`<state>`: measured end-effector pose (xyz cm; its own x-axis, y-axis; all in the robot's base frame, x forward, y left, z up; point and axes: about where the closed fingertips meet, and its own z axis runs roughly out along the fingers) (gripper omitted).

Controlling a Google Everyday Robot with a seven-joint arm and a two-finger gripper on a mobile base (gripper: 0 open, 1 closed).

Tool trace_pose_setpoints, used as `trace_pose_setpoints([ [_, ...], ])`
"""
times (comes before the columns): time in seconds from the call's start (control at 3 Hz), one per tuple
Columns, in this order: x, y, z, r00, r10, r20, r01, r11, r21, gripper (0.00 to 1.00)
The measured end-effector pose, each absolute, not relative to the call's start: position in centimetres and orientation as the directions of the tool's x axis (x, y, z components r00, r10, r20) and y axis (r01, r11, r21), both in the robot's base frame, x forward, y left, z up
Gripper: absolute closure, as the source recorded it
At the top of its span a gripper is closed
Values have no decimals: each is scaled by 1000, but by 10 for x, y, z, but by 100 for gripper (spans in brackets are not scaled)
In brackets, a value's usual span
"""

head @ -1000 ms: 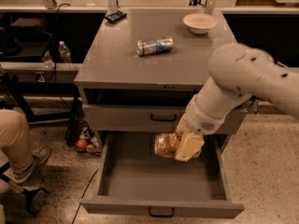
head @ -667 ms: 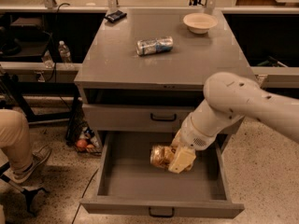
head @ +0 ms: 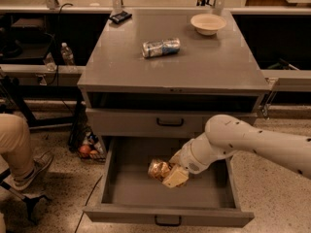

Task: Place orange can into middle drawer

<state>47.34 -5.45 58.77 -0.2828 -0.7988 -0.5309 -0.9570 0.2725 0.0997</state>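
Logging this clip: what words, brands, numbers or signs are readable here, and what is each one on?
No text here can be read.
Blue-and-silver can on the cabinet top: print blurred, unreadable.
Orange can held in the gripper, over the open drawer: markings unreadable.
Water bottle at far left: label too small.

a grey metal cabinet (head: pixel 170 72) is standing on a pale speckled floor (head: pixel 277 203), with warm, dim light falling on its tabletop. behind the cabinet a dark bench (head: pixel 286 76) is running off to both sides, and a water bottle (head: pixel 67 56) is standing behind the cabinet's left corner. left of the cabinet a seated person's tan trouser leg (head: pixel 12 140) is showing. the hand (head: pixel 176 175) is hanging low at the cabinet's front.
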Motion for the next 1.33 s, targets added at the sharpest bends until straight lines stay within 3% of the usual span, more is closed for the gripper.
trace_pose_setpoints([
  [1.33, 506, -15, 525, -294, -718, -631, -943, 326, 69, 100],
])
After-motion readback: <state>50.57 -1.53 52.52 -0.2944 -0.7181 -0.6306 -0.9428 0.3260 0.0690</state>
